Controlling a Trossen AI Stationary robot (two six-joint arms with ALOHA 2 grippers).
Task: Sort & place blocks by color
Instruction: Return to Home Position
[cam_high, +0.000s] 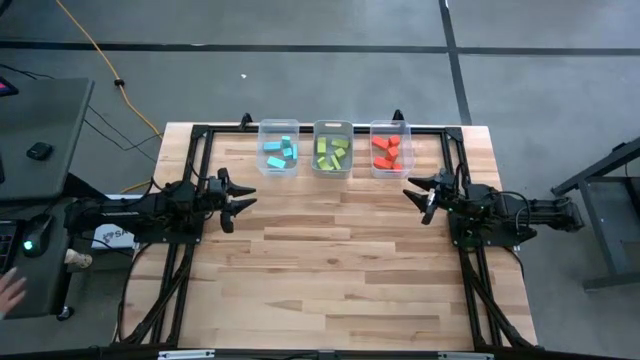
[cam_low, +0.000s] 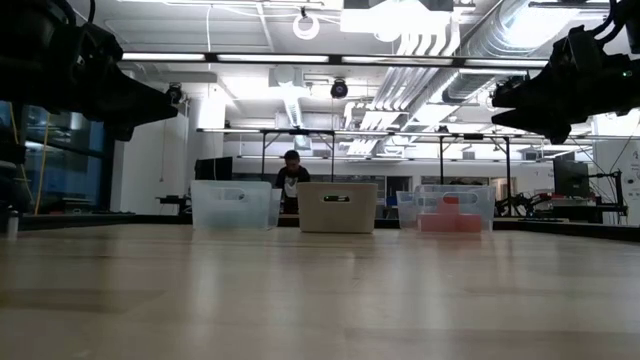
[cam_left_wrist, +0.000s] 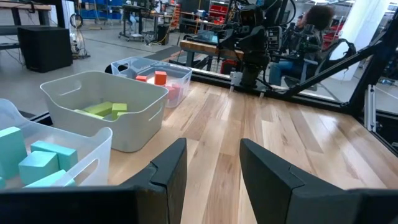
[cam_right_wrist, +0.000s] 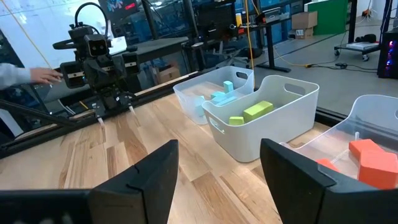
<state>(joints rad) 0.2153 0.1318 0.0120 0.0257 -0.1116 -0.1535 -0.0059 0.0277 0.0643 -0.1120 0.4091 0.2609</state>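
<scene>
Seen from above, a person's hand (cam_high: 8, 292) lies at the far left, off the tabletop (cam_high: 330, 270). Next we meet the left arm, lying along the left edge of the tabletop and pointing inward. The left pincer (cam_high: 243, 197) hangs above bare wood, near the left bin (cam_high: 279, 124) but apart from it. In its wrist view we see the two fingers spread well apart, with only wood grain between them, so it holds nothing.

Three bins stand in a row at the far edge, side by side with narrow gaps between them. The left bin holds the blue blocks (cam_high: 280, 152), lying loosely on its floor. The middle bin (cam_high: 332, 124) holds the green blocks (cam_high: 332, 152). The right bin (cam_high: 390, 124) holds the red-orange blocks (cam_high: 387, 152), some lying on others. Every block we can see rests inside a bin of its own colour.

At the right, the right arm mirrors the left and points inward from the right edge. The right pincer (cam_high: 413, 189) hangs above bare wood just in front of the right bin, without touching it. We see its fingers set wide apart as well, with nothing between them. In the low view, both arms sit well above the tabletop.
</scene>
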